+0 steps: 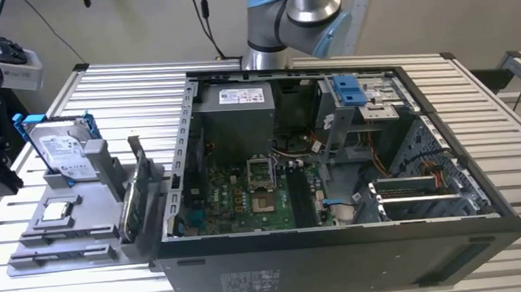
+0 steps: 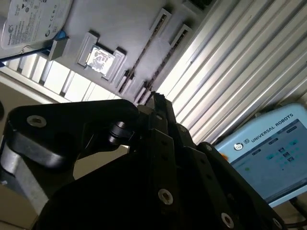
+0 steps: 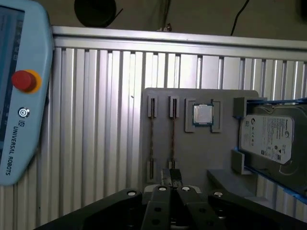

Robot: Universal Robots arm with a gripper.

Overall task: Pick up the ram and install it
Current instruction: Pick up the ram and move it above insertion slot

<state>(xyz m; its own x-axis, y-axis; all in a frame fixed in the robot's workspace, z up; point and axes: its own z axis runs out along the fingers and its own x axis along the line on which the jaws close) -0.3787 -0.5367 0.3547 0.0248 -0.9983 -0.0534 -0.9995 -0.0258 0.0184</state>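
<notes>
**Exterior view.** Table [image 1: 102,81]: ribbed aluminium slats. Computer case [image 1: 341,270]: black sheet metal, lying open, with a green mainboard [image 1: 245,201] inside. Tray [image 1: 42,266]: matte grey, moulded with slots, beside the case on the exterior view's left. Hard drive [image 1: 62,148]: silver, in a blue frame, upright at the tray's far end. Ram [image 1: 71,233]: a thin dark stick seated on edge in a tray slot. Arm [image 1: 293,11]: silver tube with pale blue joints, behind the case.

**Second wrist view.** Gripper [image 2: 156,98]: black, angular links with bright screws, its fingers drawn together with nothing between them. The ram [image 2: 143,50] is seen edge-on in its slot. A processor chip [image 2: 100,58], square and shiny, sits just beside it.

**First wrist view.** The gripper [image 3: 171,172] is clenched and empty, its tips over one end of the ram [image 3: 172,139] and apart from it. A second stick [image 3: 152,139] lies parallel in the neighbouring slot. Pendant [image 3: 24,120]: pale blue plastic with a red button.
</notes>
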